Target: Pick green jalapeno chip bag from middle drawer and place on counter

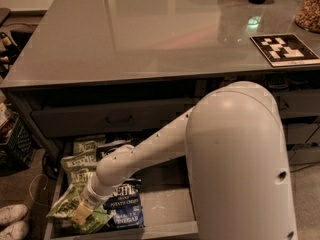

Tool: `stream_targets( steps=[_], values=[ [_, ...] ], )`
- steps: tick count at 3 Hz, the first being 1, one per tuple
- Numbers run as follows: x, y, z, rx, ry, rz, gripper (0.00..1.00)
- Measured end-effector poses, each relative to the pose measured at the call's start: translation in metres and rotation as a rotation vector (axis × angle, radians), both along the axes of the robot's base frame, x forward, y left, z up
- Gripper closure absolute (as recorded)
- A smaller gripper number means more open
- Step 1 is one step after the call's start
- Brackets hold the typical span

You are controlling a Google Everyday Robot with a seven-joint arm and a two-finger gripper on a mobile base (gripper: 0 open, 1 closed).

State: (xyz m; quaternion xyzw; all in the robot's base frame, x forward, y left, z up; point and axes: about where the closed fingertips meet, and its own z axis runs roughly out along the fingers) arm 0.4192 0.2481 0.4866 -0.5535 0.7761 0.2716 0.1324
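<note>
Gripper (82, 212) sits low in the wide dark grey middle drawer (167, 209), front-left corner, on the light green crinkly jalapeno chip bag (61, 209). Jaws: apart or clamped, cannot tell. Glossy grey tabletop (150, 34) above.

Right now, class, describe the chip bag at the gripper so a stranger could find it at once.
Below the grey counter, the middle drawer stands open. In its front left corner the gripper is at the green jalapeno chip bag. It lies tilted, nearest the front, left of a dark blue bag, with other green bags behind.
</note>
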Motion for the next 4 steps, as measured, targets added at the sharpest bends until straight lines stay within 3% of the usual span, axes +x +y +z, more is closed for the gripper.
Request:
stream_targets(
  steps=[1,4],
  values=[
    [0.001,0.001,0.0,0.0,0.004,-0.002,0.32],
    [-0.002,-0.007,-0.031,0.008,0.089,-0.036,0.34]
  ],
)
